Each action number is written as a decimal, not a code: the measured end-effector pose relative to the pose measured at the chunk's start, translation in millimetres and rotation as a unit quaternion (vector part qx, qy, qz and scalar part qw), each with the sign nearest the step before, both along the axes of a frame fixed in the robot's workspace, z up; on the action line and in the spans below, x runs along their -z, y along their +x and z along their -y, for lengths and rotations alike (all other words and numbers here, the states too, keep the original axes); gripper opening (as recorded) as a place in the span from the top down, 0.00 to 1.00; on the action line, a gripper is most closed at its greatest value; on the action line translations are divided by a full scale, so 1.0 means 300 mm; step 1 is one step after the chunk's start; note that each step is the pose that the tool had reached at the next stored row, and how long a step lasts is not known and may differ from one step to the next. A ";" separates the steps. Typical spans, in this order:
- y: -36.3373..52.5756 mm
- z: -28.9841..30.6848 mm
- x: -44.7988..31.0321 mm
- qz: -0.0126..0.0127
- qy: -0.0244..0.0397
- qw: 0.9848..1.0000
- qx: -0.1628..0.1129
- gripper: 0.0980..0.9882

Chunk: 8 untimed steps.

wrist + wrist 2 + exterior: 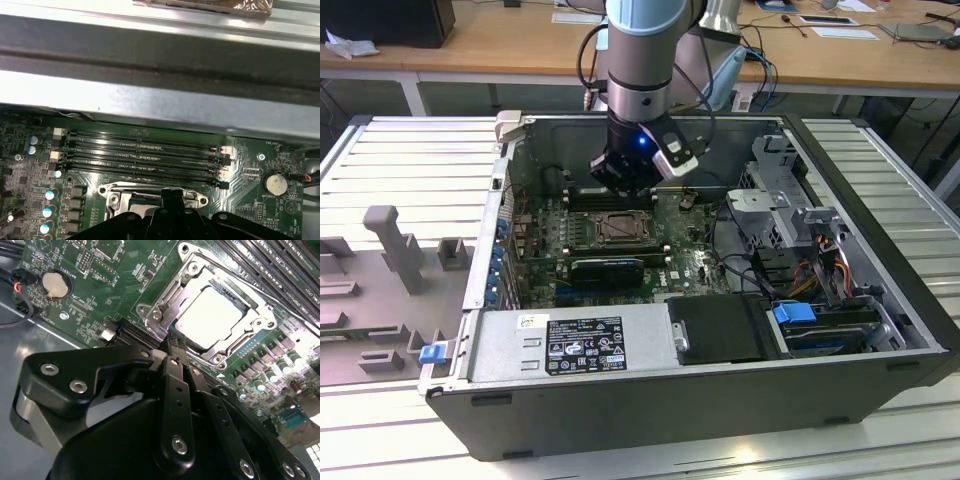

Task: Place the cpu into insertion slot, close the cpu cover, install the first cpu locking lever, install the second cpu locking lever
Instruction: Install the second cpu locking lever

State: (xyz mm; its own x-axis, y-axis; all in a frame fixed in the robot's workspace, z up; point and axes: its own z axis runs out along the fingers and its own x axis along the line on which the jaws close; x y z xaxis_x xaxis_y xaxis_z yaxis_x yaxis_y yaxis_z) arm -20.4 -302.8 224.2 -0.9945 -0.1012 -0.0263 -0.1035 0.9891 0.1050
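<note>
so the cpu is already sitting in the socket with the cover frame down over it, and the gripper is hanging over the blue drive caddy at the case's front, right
Not quite. The cpu does sit in the insertion slot with the cpu cover down over it, but the gripper hangs just beside that socket over the green motherboard, not over the blue drive caddy. The second wrist view shows this; the exterior view agrees.

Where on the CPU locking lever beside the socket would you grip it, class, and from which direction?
Grip the locking lever on its thin straight rod where it runs along the cpu cover. Come straight down from above: it stands up at an angle above the board, leaving its two long sides free for the jaws.
</note>
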 end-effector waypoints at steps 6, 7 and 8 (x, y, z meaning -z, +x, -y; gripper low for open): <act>0.000 0.000 -0.013 0.000 0.000 1.000 0.000 0.99; 0.000 0.001 -0.013 0.000 0.000 1.000 0.000 0.99; 0.000 0.002 -0.013 0.000 0.000 1.000 0.000 0.99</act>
State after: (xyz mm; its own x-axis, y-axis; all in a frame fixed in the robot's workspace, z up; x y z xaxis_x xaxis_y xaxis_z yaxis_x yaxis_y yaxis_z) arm -20.4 -303.5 228.2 -0.9945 -0.1013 -0.0263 -0.1035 0.9890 0.1060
